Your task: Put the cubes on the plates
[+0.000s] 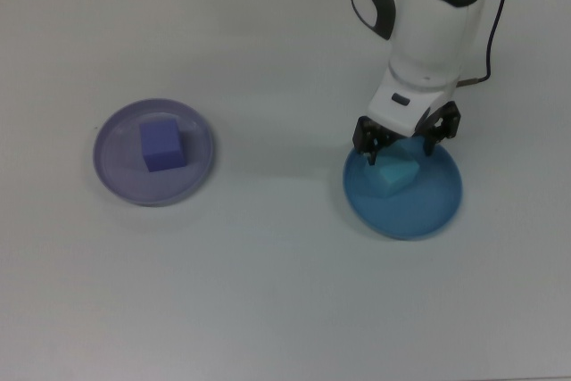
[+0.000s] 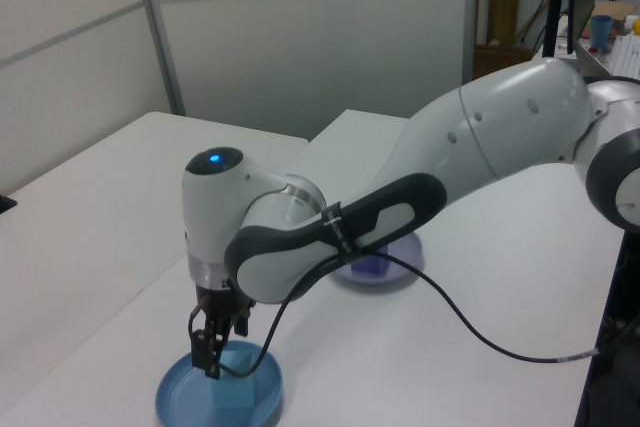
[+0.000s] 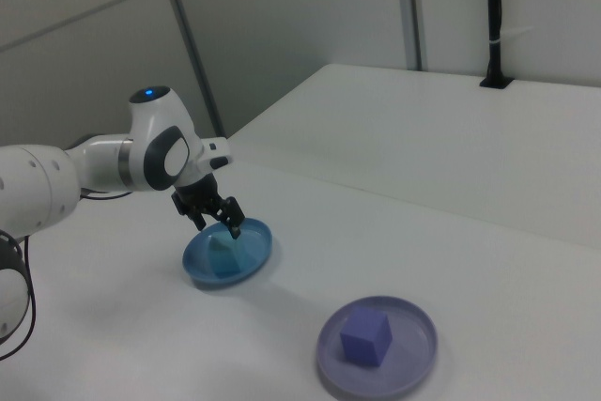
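Observation:
The light turquoise cube [image 1: 395, 173] [image 2: 235, 389] [image 3: 222, 255] lies on the medium blue plate [image 1: 428, 207] [image 2: 180, 402] [image 3: 252, 253]. Just above it my gripper [image 1: 406, 142] [image 2: 218, 347] [image 3: 217, 221] hangs open, its fingers apart on either side of the cube and clear of it. The purple-blue cube [image 1: 161, 144] [image 3: 365, 336] sits on the pale lavender plate [image 1: 114, 171] [image 3: 413, 359] at the top view's left. In the left view that plate [image 2: 400, 272] shows behind my arm, its cube mostly hidden.
A black cable [image 2: 480, 332] trails from my arm across the white table [image 1: 268, 292]. Grey wall panels [image 2: 300, 37] stand behind the table, with a black pole [image 3: 493, 16] at its far edge in the right view.

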Robot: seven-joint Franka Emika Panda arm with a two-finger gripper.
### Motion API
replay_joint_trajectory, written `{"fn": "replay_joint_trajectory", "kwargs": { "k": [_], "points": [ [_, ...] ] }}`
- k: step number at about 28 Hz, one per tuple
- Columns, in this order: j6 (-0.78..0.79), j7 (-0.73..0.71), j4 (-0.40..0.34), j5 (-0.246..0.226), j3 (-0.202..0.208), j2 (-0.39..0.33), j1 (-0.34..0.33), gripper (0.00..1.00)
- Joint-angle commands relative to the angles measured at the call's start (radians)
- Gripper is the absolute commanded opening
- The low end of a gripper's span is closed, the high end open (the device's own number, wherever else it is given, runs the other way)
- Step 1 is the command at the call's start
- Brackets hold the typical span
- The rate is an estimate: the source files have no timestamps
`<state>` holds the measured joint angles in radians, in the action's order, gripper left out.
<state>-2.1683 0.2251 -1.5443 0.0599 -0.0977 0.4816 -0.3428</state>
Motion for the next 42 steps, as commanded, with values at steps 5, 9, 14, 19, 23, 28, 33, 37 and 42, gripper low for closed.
{"fn": "replay_joint_trajectory", "kwargs": {
  "k": [5, 9, 14, 19, 23, 28, 33, 37, 42],
  "points": [
    [0.156, 0.013, -0.019, 0.0, 0.012, -0.155, 0.007, 1.0],
    [0.232, 0.013, -0.051, 0.011, 0.047, -0.25, 0.014, 1.0],
    [0.304, 0.011, -0.117, 0.011, 0.111, -0.385, 0.019, 1.0],
    [0.427, 0.011, -0.126, 0.011, 0.171, -0.452, 0.022, 1.0],
    [0.466, 0.01, -0.145, 0.011, 0.181, -0.482, 0.056, 1.0],
    [0.469, -0.01, -0.178, 0.011, 0.173, -0.512, 0.131, 1.0],
    [0.469, -0.078, -0.18, 0.003, 0.171, -0.545, 0.191, 1.0],
    [0.461, -0.102, -0.177, -0.002, 0.171, -0.543, 0.203, 1.0],
    [0.456, -0.11, -0.172, -0.005, 0.178, -0.541, 0.214, 1.0]
  ]
}}
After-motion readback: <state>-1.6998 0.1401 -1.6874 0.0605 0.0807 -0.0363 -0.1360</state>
